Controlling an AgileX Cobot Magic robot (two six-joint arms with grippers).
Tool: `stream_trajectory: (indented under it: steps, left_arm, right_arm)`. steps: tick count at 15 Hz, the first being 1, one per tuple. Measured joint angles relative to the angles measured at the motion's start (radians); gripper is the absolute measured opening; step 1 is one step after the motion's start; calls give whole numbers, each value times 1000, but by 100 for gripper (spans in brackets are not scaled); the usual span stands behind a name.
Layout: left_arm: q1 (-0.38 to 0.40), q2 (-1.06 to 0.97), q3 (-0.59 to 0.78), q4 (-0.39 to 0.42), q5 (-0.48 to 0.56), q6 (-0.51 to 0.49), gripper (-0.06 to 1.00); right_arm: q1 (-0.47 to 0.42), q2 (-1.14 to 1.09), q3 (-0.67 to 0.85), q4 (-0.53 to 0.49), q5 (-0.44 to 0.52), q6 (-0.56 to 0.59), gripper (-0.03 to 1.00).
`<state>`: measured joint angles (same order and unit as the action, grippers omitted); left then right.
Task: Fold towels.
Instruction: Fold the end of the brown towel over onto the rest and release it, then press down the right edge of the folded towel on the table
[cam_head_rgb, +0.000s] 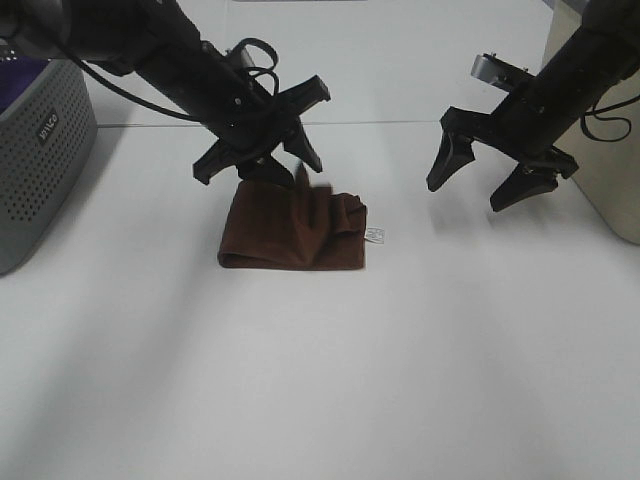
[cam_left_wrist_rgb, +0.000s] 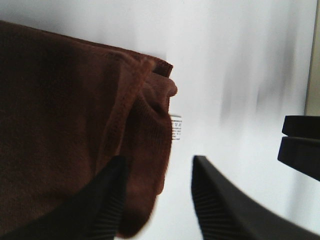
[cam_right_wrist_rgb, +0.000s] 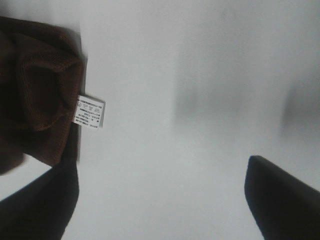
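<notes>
The dark reddish-brown towel (cam_head_rgb: 288, 238) lies folded and rumpled on the white table (cam_head_rgb: 330, 380), with its small white tag (cam_head_rgb: 375, 236) at its right edge. My left gripper (cam_head_rgb: 262, 168) hovers over the towel's back edge with its jaws open. In the left wrist view (cam_left_wrist_rgb: 157, 200) one finger (cam_left_wrist_rgb: 107, 202) rests against the towel's hem (cam_left_wrist_rgb: 75, 125) and the other is over bare table; the tag (cam_left_wrist_rgb: 176, 127) shows there too. A flap of cloth (cam_head_rgb: 303, 182) stands up by the fingers. My right gripper (cam_head_rgb: 483, 175) is open and empty, above the table right of the towel (cam_right_wrist_rgb: 35, 100); the tag (cam_right_wrist_rgb: 89, 112) shows there too.
A grey perforated basket (cam_head_rgb: 40, 150) holding purple fabric (cam_head_rgb: 20, 75) stands at the left edge. A beige box (cam_head_rgb: 610, 160) stands at the right edge behind the right arm. The right gripper's fingers (cam_left_wrist_rgb: 300, 145) show in the left wrist view.
</notes>
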<state>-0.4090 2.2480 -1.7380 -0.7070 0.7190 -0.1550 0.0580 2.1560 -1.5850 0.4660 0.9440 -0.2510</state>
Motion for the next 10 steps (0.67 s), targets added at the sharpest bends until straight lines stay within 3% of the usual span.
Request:
stream_trajectory:
  steps: [1,3,6,10]
  left_arm:
    - [-12,15,-14,-21,-9,0,59]
    - [-28,20,-28,-60,-34,45,72]
    - [-9,20,-74,-66,-23,138,74]
    - [106,20,-162,-12,82,210,74]
  right_arm:
    - [0,0,0,6,0,0,85]
    - [0,0,0,15,6,0,85]
    - [0,0,0,91,43,-22,85]
    - [35,-1,0,399,140,-223,85]
